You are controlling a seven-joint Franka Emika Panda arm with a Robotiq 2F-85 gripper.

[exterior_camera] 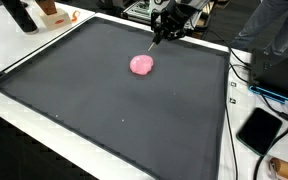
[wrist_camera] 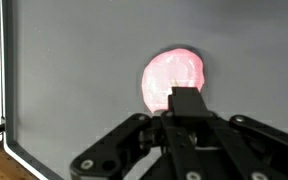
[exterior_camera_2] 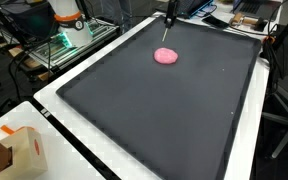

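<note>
**Pink lump untouched, gripper hanging above**

Soft pink rounded lump (exterior_camera: 141,65) lying alone on the dark grey rimmed mat (exterior_camera: 104,110), toward its far edge in both exterior views. Not gripped, not lifted. Black gripper (exterior_camera: 156,41) poised at one o'clock from it, apart. Jaw opening: cannot tell. Black phone (exterior_camera: 258,130) off-mat at four o'clock.

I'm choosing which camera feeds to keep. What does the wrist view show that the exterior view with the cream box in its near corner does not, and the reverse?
Only the wrist view shows the gripper close up, with its black linkages, partly covering the pink object; a wooden strip sits at its lower left corner. Only the exterior view shows the whole dark mat, a cream box, an orange and white object and green-lit equipment. Both show the pink object, the mat and its white border.
</note>
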